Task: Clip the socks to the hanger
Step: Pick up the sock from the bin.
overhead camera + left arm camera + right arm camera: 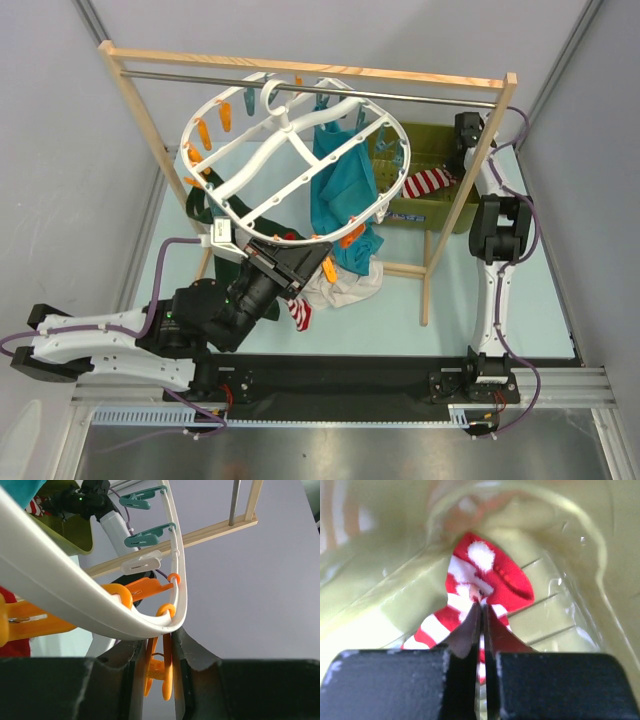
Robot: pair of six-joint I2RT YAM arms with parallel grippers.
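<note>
Top view: hanger [285, 128] hangs tilted by its hook from the metal rod [200, 77] of the wooden rack [400, 72]. Left arm [100, 345] reaches up to the hanger's near rim. Right arm [497, 230] reaches into the green bin [440, 215], where one striped sock [425, 183] lies. A second sock [298, 315] shows just below the left arm's wrist.

Left wrist view: left fingers [131, 670] are clenched on an orange clip [159, 672], one finger touching each side. The hanger's white rim passes just above the tips.

Right wrist view: right fingers [470, 630] are clenched, pinching a fold of the striped sock at their tips, inside the bin.
</note>
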